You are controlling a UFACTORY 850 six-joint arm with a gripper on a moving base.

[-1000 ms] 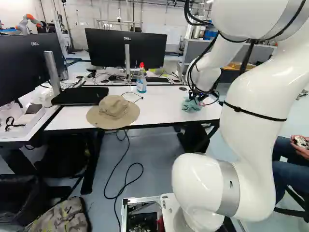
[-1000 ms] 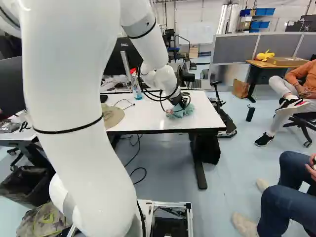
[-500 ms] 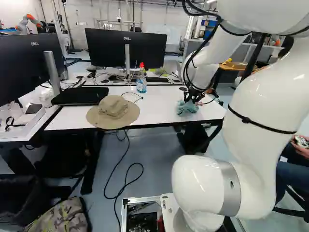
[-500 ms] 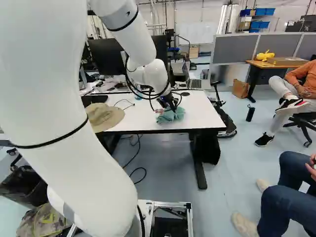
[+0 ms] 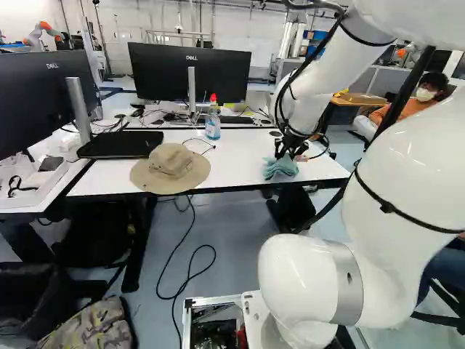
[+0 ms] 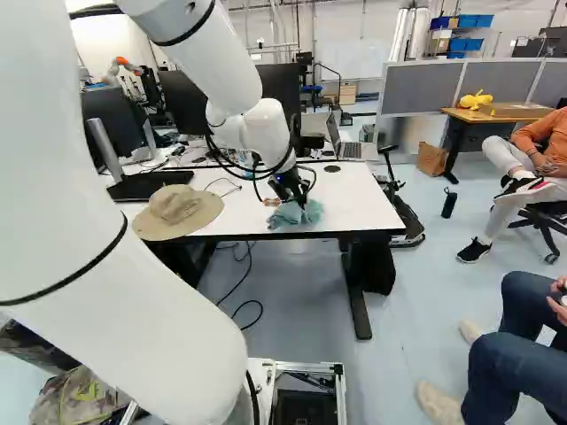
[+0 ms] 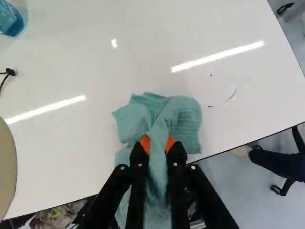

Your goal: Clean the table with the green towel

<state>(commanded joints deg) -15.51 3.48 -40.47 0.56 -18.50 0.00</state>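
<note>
My gripper [image 5: 289, 151] is low over the white table [image 5: 240, 151], toward its right end in the left base view. In the wrist view the gripper [image 7: 158, 143] pinches a fold of the green towel [image 7: 183, 119] from both sides with its orange pads. The towel [image 6: 297, 214] lies bunched on the tabletop close to the front edge, part of it spread ahead of the fingers and part hanging back beneath them. Thin blue marks [image 7: 230, 95] show on the table beyond the towel.
A tan hat [image 5: 171, 169] lies at the table's front edge, with a thin cable [image 5: 200, 143] behind it. Farther back stand a spray bottle [image 5: 213, 120] and a monitor [image 5: 190, 73]. A dark laptop-like slab [image 5: 120, 144] lies left of the hat.
The arm has swung leftward and somewhat nearer the front edge, dragging the gripped towel along the tabletop. The base has not moved, and the hat and bottle stay where they were.
</note>
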